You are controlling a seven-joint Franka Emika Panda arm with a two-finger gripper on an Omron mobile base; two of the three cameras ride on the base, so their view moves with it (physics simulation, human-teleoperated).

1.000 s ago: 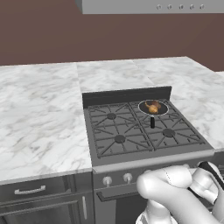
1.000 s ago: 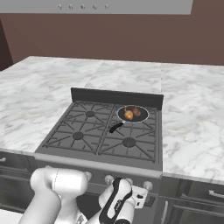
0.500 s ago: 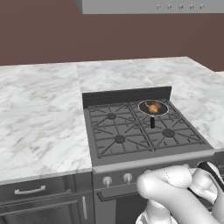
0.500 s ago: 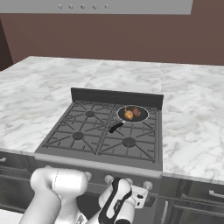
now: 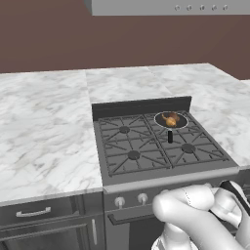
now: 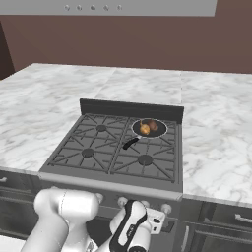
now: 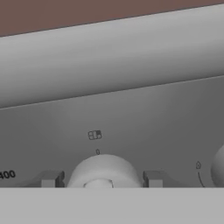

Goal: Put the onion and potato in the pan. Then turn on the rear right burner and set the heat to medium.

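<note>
**Burner knob: grip and turn procedure**

**Status.** The onion [image 6: 144,129] and the potato [image 6: 153,126] lie side by side in the pan [image 6: 162,132]. The pan sits on the rear right burner [image 5: 190,125]. I judge the loading part complete; lighting the burner and setting the heat remain.

**Claw state.** My gripper [image 7: 101,179] faces the stove's front control panel [image 7: 153,118]. It is closed about a round knob [image 7: 103,168], with one of my fingertips [image 7: 50,178] on each side of it. The hand view does not show firm contact at the pads, so I treat the grip as likely, not proven.

**Procedure.**
1. Confirm the knob. A small burner-position mark [image 7: 94,134] sits above it but is too small to read. A second knob [image 7: 218,168] stands just beside it on the right. Turning the wrong one lights the wrong burner.
2. Keep the wrist axis in line with the knob's centre. An off-centre turn will likely lever the pads off the rounded face.
3. Rotate slowly and in one direction.
4. Stop at the mid-range position, short of either end of travel.
5. Check the rear right burner under the pan from the base views before letting go.

**Caution.** The knob looks smooth and domed. Slip is the main risk, so I should hold squeeze constant throughout the turn.
</note>
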